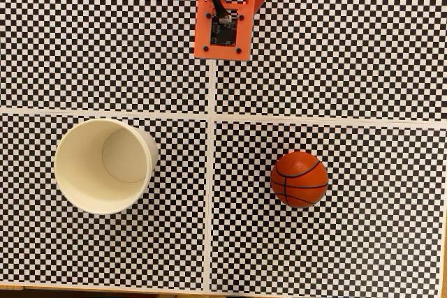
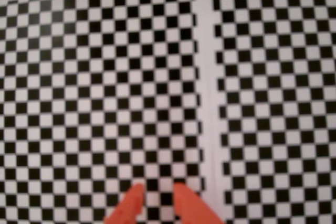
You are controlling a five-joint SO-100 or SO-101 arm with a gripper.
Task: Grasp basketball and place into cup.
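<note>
1. Claw [image 2: 156, 188] in wrist view: two orange fingertips poke in at bottom edge w/ only a narrow gap, nothing between them. It hangs over bare checker mat [image 1: 349, 47], nothing gripped.
2. Arm body [image 1: 227, 12] sits at top center of fixed view, well apart from both task items.
3. Checker mat covers the table; white seam lines cross near center.
4. Cup [image 1: 105, 165]: cream paper, upright, mouth up, empty, left side of fixed view below horiz seam.
5. Basketball [image 1: 299, 179]: orange-red w/ black seams, on mat right of center in fixed view, well apart from cup.
6. Step in hand, prob: reach for ball. Open jaws wider than ball first, drop straight over it, close around mid-height so it doesn't roll or squirt out.
7. Obstacles: none seen btwn arm and ball; path ball→cup looks free. Risk: clipping cup rim on release.
</note>
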